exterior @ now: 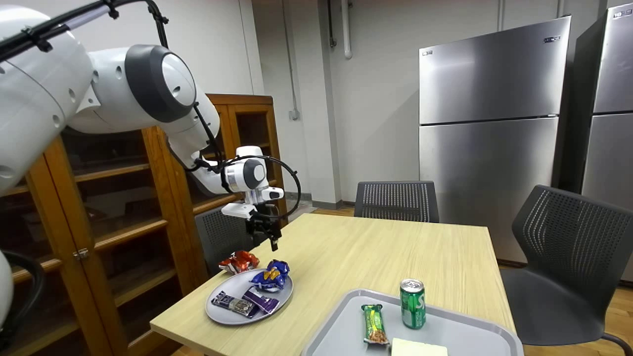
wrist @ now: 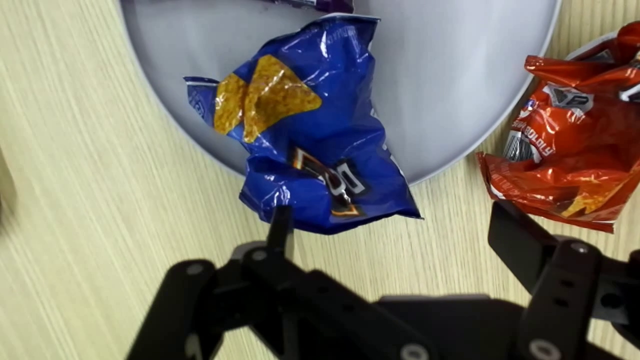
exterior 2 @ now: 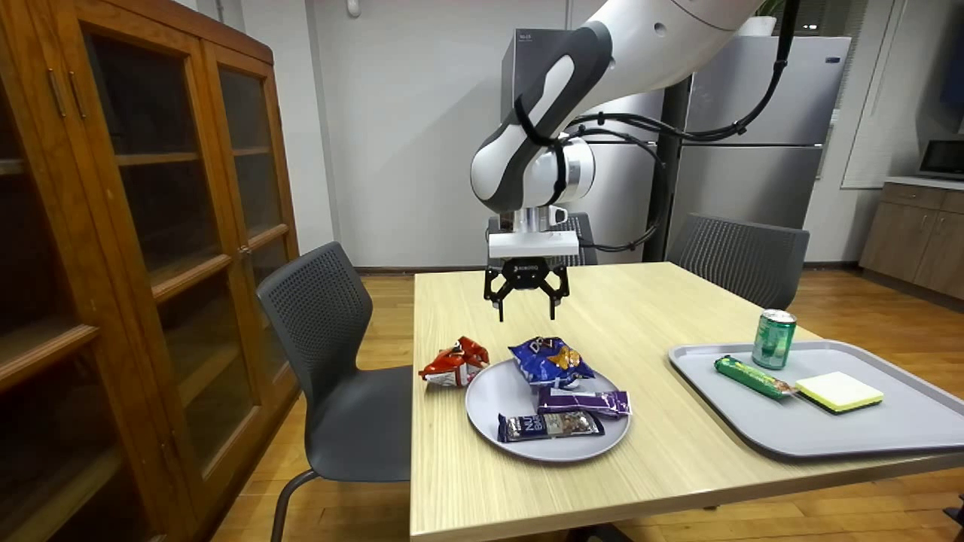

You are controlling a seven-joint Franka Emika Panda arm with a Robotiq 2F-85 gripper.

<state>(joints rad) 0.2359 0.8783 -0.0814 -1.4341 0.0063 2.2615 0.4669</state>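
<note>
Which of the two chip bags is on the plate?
The blue Doritos bag; it rests on the plate with one end past the edge, while the red chip bag lies mainly on the tabletop.

Setting: what looks like a break room
Refrigerators (exterior: 489, 153): steel pair, far side
Microwave (exterior 2: 945, 158): far right, atop counter (exterior 2: 917, 181)
Table (exterior: 385, 257): chairs (exterior: 568, 247) alongside

Even, bright light covers the pale rectangular wood-grained table (exterior: 371, 257). Beyond it, glare streaks a tall silver steel refrigerator (exterior: 487, 148) and a slanting shadow crosses the flat white-painted wall (exterior: 376, 99); above the table, the black jointed metal gripper (wrist: 391, 209) looks slightly blurred in the wrist view.
</note>
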